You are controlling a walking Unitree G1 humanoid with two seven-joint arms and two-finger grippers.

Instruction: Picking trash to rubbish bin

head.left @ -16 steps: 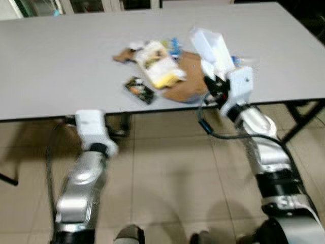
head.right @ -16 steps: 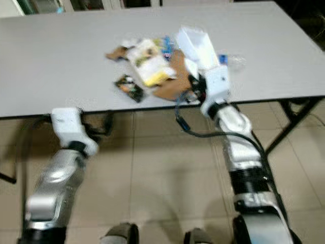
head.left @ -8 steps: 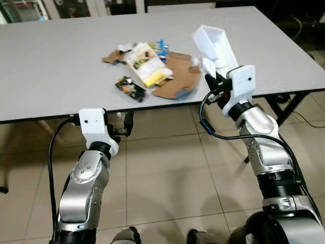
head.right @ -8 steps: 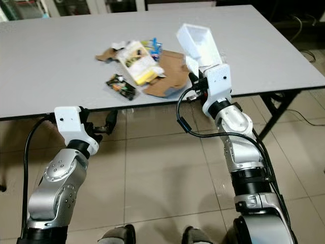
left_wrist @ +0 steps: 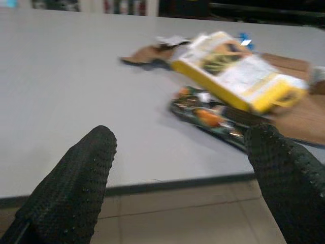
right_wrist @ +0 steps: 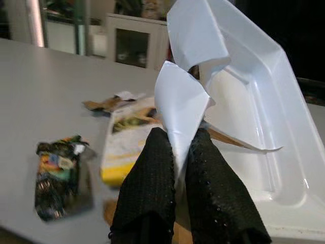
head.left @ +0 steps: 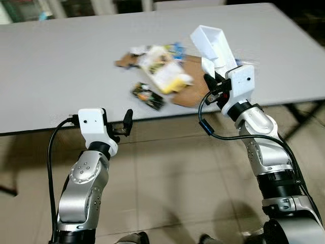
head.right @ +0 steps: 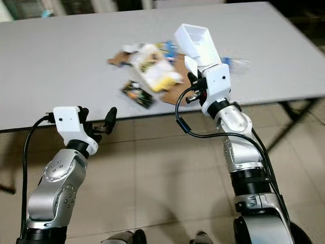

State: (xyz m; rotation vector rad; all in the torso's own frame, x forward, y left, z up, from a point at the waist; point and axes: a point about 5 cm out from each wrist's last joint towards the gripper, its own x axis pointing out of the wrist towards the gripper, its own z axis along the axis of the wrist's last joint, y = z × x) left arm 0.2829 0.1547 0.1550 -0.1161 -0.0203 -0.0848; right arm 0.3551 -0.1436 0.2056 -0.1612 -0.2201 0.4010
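Little has moved since half a second ago: right tool point(right_wrist: 175, 168) stays clenched on the white tray point(head.left: 213, 43), lifted above the surface point(head.left: 61, 66). Left tool point(left_wrist: 177, 168) gapes at the edge, the dark wrapper point(left_wrist: 213, 117) straight ahead, nearest it.

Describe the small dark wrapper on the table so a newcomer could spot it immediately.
On the grey table, find the litter pile. The dark wrapper lies flat at its near-left corner, beside the yellow-and-white packet. It is the pile's only black, colour-speckled piece.
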